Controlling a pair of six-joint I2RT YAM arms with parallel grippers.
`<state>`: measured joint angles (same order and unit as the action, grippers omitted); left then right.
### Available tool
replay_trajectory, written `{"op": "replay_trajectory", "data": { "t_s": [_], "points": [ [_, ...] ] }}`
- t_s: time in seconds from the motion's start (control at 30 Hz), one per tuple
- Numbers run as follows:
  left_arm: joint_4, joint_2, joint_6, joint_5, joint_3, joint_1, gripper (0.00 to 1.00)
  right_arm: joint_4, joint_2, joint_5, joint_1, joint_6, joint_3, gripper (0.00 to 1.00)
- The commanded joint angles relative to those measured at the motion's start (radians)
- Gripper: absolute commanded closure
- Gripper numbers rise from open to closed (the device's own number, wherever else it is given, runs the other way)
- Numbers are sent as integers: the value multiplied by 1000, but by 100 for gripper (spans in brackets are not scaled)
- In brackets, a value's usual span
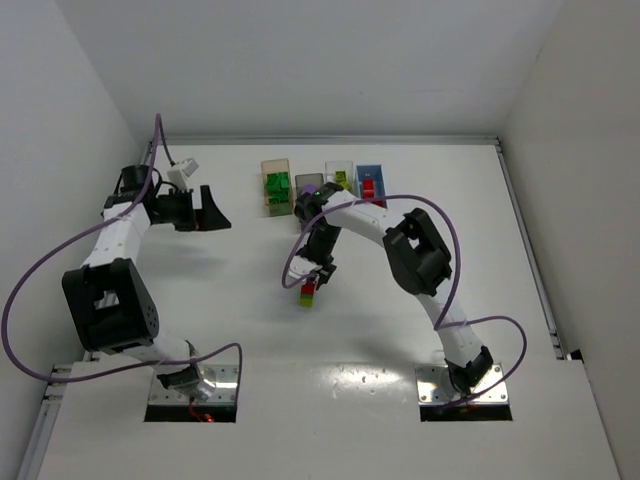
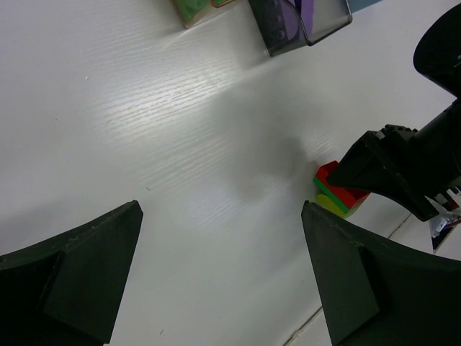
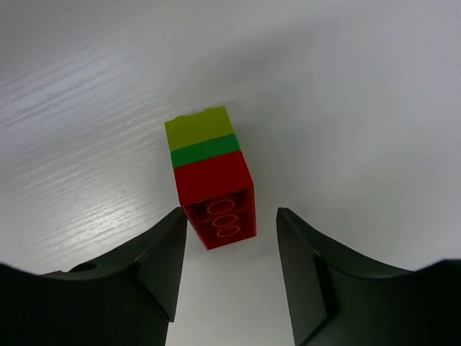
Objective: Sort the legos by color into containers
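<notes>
1. What I'm hovering over is a little stack (image 3: 211, 176) of three legos stuck together, lying on its side on the white surface (image 3: 360, 108). There's a red brick (image 3: 216, 198) at the far end, a thinner green brick (image 3: 205, 151) in the middle and a lime brick (image 3: 198, 128) at the near end. The red one's end face shows three round rings.
2. It sits about mid-surface, nearer than the bins.
3. My right pincer (image 3: 231, 214) is partly open and straddles the red end. One finger looks just about against it, but there's a visible gap at the other, so nothing's gripped.
4. My left pincer (image 2: 220, 209) is spread wide with nothing in it, way off to the left.
5. Along the far edge, left to right:
   - tan-orange bin (image 1: 275, 162) with green legos in it
   - dark grey bin (image 1: 309, 177)
   - clear bin (image 1: 340, 163) with lime
   - light blue bin (image 1: 371, 168) with red
</notes>
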<state>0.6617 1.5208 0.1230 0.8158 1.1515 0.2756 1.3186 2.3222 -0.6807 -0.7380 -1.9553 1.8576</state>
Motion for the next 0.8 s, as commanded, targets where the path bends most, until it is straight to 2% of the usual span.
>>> {"op": "replay_trajectory", "data": {
  "t_s": [0.0, 0.37, 0.53, 0.57, 0.67, 0.77],
  "points": [
    [-17, -50, 21, 13, -7, 16, 0, 83, -9, -45, -15, -292, -4, 47],
    [12, -77, 52, 13, -49, 43, 0, 83, -40, -45, -34, -301, -63, 47],
    [21, -86, 61, 13, -68, 53, 0, 83, -40, -45, -43, -301, -63, 59],
    [21, -97, 61, 22, -78, 53, 0, 83, -49, -45, -43, -301, -72, 67],
    [21, -97, 70, 31, -78, 53, 0, 83, -60, -19, -43, -291, -72, 70],
    [21, -97, 79, 60, -78, 53, 0, 83, -84, 4, -25, -274, -90, 79]
  ]
}}
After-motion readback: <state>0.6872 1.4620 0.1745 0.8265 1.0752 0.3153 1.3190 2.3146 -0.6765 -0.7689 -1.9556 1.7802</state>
